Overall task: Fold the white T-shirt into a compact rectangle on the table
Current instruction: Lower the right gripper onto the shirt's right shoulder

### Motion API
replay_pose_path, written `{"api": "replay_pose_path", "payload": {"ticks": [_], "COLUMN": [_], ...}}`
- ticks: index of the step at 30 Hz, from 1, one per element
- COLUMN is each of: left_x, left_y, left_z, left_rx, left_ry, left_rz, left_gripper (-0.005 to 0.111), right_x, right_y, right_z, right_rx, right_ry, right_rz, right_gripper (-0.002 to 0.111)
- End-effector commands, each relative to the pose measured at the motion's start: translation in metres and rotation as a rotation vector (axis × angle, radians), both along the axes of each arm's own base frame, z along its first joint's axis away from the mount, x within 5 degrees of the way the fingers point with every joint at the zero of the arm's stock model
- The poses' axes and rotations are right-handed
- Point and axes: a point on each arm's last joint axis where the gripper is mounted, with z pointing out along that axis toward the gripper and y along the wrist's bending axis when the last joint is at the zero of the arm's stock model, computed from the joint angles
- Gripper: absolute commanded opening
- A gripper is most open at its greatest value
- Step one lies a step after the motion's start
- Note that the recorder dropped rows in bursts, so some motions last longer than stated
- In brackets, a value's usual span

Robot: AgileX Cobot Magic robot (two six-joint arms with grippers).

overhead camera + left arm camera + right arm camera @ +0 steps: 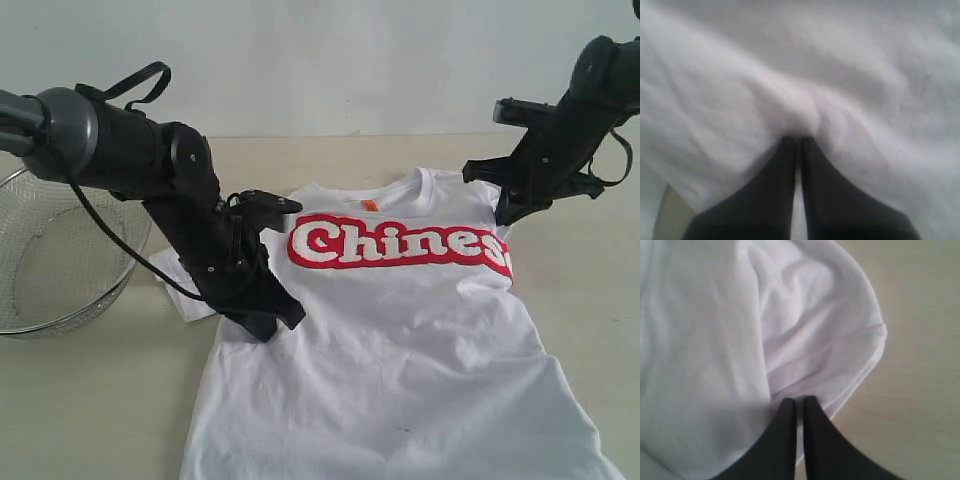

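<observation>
In the exterior view, the white T-shirt (400, 340) is seen spread face up on the tabletop (100, 410), its red lettering mostly shown and its body unfolded. The left claw (262, 322) is set at the shirt's side below the sleeve, and the right claw (507, 212) at the opposite shoulder. A wire basket (40, 300) stands apart on the left.

In the left wrist view, the claw (800, 141) is closed on a puckered bunch of the cloth (840, 65).

In the right wrist view, the claw (800, 401) is closed on the sleeve (830, 365), which is doubled over at the tabletop's (920, 390) edge of the cloth.

The work is judged barely begun: both grips are taken, while every fold of the body is left to be made.
</observation>
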Motion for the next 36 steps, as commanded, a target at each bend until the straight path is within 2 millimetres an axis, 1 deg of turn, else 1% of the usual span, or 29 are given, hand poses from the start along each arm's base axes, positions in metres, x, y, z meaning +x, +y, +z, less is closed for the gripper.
{"api": "replay_pose_path", "payload": {"ticks": [1,14,24,33,36], "left_x": [-0.003,-0.003,-0.004,-0.004,-0.004], "left_y": [-0.002,-0.002,-0.002,-0.002,-0.002], "left_z": [-0.011,-0.011,-0.011,-0.011,-0.011], "left_rx": [0.012,0.013,0.014,0.014,0.014], "left_ry": [0.031,0.033,0.037,0.037,0.037], "left_rz": [-0.011,-0.011,-0.013,-0.013,-0.013], "left_gripper": [0.005,0.005,0.005,0.005,0.005], "right_x": [0.002,0.002,0.003,0.003,0.004], "right_y": [-0.001,-0.009,-0.011,-0.021,-0.022], "right_z": [-0.002,-0.006,-0.020,-0.020,-0.017], "right_rx": [-0.005,-0.088,-0.108,-0.214,-0.227], "right_ry": [-0.005,0.001,0.016,0.020,0.008], "right_rz": [-0.003,-0.006,-0.005,-0.037,-0.036], "right_gripper": [0.000,0.000,0.000,0.000,0.000]}}
